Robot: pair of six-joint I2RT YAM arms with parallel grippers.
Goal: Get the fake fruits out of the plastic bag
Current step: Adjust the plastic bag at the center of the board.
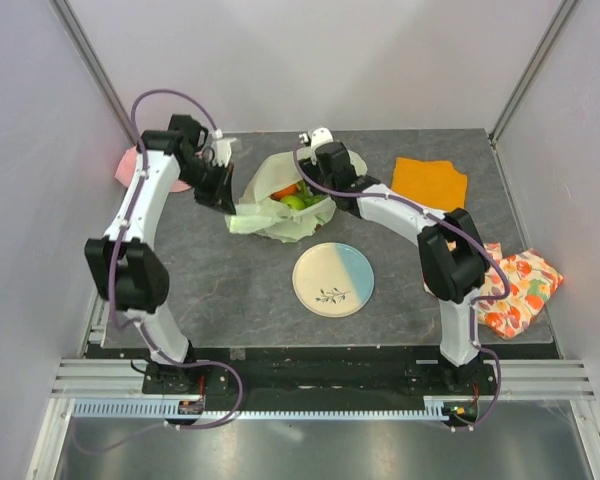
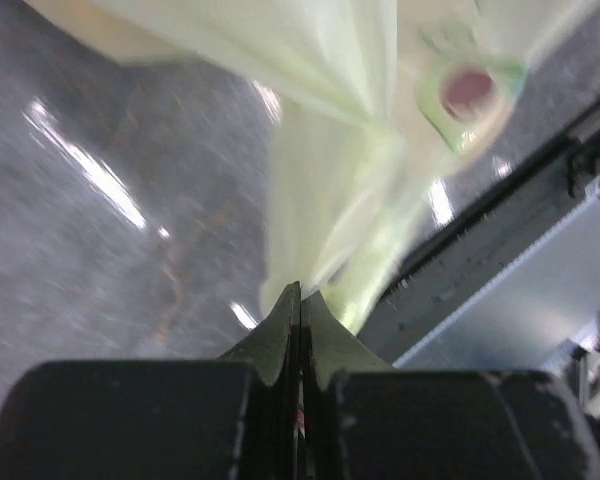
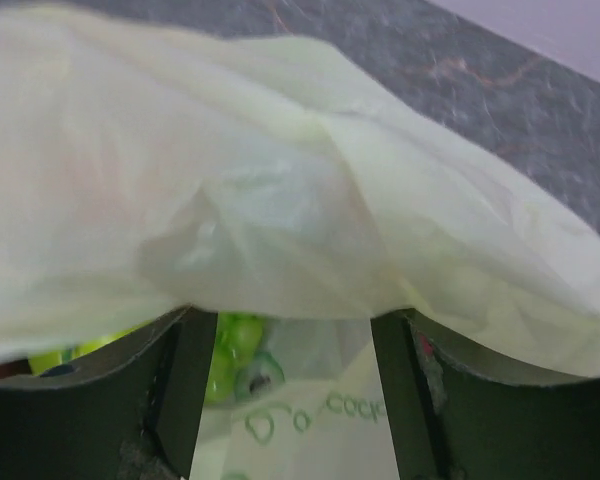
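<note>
Left claw is pressed together, pinching a fold of the plastic bag at its left edge. Right claw is spread wide at the bag's mouth, with film draped over it. Fake fruits, orange and green, lie inside the bag on the surface, near the plate.

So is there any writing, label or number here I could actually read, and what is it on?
"cocic" or similar: green printed letters on the thin translucent pale yellow-green plastic bag, right wrist view; partly cut off, so uncertain.
Green ring logo with a red centre on the same bag, left wrist view: too blurred to read.
Round cream-and-blue plate: only a leaf sprig drawing, no words.
</note>
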